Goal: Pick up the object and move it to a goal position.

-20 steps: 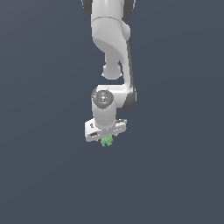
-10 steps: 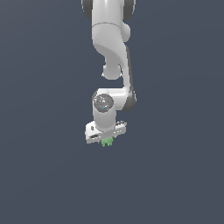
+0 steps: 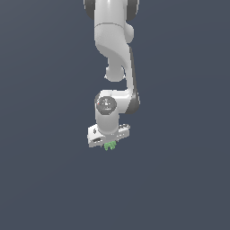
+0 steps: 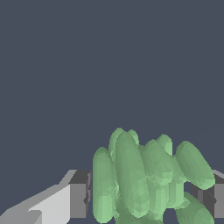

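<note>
**Wrist view: green clump held between the fingers**

Wrist view pictures showed the claw [image 4: 144, 199] closed onto the green clump [image 4: 148, 179], with one dark finger pad [image 4: 78, 199] pressed against a lobe on one side and the other pad [image 4: 212, 199] set against the lobes opposite. The fingers were parted only as far as the clump's width allowed. The clump's rounded lobes filled the gap and stuck out past the fingertips.

From the exterior view, the claw [image 3: 109, 143] was seen pointing downward at the end of the white arm [image 3: 114, 54], and the clump [image 3: 109, 145] was seen as a small green tuft just under the hand. Nothing but a plain dark-grey ground was seen around it, so whether the clump was lifted clear of any surface could not be told.

The step in hand was judged to be the carry, the pick-up being done. No goal marker was visible in either view. The next move was judged to call for a steady transfer with the grip kept firm, since the bumpy lobes offered uneven contact and might slip.
</note>
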You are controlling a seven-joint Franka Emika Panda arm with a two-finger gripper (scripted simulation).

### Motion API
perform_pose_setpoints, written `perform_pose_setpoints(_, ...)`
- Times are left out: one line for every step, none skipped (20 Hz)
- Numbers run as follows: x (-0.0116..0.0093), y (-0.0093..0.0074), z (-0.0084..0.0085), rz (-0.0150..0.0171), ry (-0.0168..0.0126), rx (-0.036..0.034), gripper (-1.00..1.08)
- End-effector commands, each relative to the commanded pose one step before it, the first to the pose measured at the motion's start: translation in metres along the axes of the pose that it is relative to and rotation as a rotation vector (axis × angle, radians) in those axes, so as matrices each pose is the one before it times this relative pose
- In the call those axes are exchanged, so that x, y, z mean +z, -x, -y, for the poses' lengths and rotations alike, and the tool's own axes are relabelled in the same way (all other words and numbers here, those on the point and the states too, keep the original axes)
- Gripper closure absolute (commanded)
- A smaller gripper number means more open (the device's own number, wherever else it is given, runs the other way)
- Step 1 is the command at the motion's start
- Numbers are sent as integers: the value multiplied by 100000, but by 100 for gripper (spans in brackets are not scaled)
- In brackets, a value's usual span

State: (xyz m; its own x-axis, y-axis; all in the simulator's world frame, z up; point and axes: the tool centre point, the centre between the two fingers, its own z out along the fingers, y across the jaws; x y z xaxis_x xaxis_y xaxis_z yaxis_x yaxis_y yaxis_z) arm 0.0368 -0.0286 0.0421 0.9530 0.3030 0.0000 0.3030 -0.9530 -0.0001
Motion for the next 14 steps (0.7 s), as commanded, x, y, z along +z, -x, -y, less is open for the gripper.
perform_pose_setpoints(-353,32,-57,-66,28,6,108)
perform_pose_setpoints(-247,41,-34,0,0,0,108)
perform_pose_setpoints(-303,50,-41,0,0,0,108)
perform_pose_setpoints(-360,59,-49,0,0,0,108)
perform_pose_setpoints(-418,69,-57,0,0,0,108)
perform_pose_setpoints(-477,78,-65,0,0,0,108)
perform_pose_setpoints(-537,88,-73,0,0,0,108)
perform_pose_setpoints(-600,98,-82,0,0,0,108)
perform_pose_setpoints(-664,108,-90,0,0,0,108)
perform_pose_setpoints(-730,118,-99,0,0,0,108)
perform_pose_setpoints(-797,128,-109,0,0,0,108)
perform_pose_setpoints(-860,138,-117,0,0,0,108)
perform_pose_setpoints(-919,147,-125,0,0,0,108)
perform_pose_setpoints(-975,155,-133,0,0,0,108)
